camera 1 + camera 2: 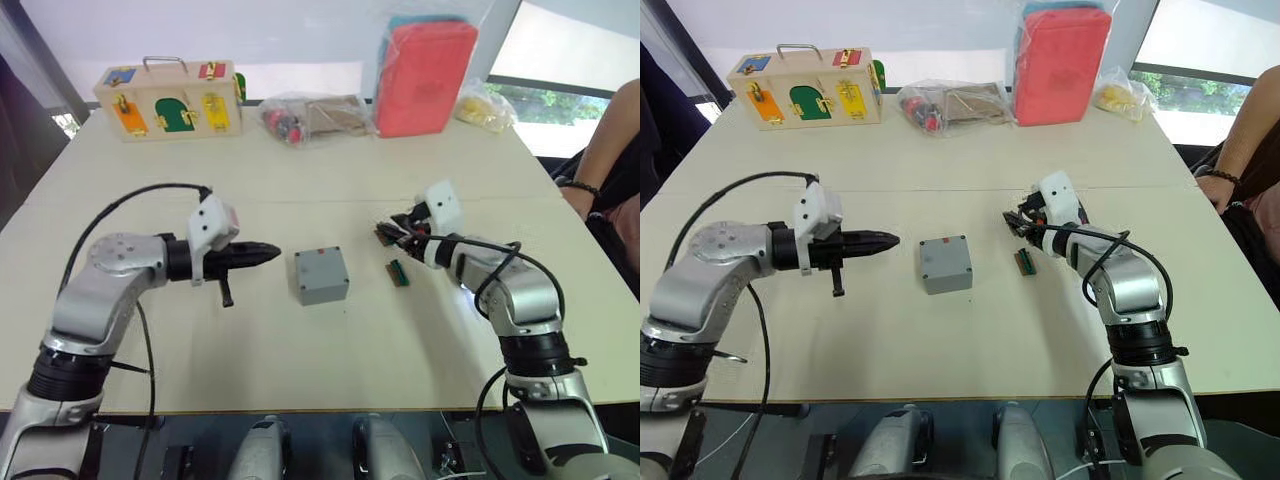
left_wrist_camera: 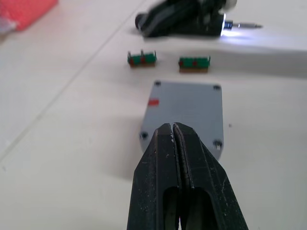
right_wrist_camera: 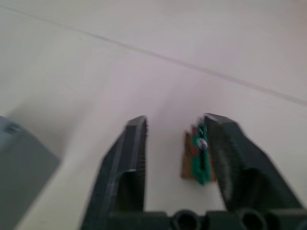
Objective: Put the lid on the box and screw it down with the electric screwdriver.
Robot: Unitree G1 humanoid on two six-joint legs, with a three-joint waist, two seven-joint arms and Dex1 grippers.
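Fingers pressed together on the left gripper (image 2: pixel 173 132), spread and empty on the right gripper (image 3: pixel 175 143).
Lid (image 1: pixel 320 265) already sits on the box (image 1: pixel 324 287) mid-tabletop (image 1: pixel 300 360); the electric screwdriver (image 2: pixel 192 21) lies beyond, near a green connector (image 3: pixel 197 160) that a careless grab might catch.

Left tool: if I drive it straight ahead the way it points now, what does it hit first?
Most likely the grey box with its lid on. The shut left tool points straight at its near side; the green connector blocks and the electric screwdriver lie beyond it.
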